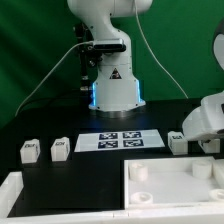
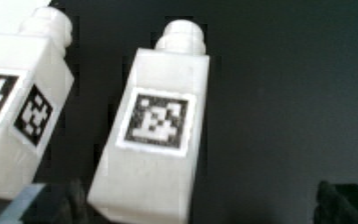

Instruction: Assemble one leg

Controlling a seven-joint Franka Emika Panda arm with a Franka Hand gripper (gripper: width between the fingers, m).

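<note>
In the exterior view, two spare legs lie side by side at 9 o'clock on the black table. The marker board lies near centre. A white tray fills 5 o'clock. At 3 o'clock, the gripper hangs low. The wrist view shows the leg lying between wide-spread fingers, with a neighbouring leg just beside it.
</note>
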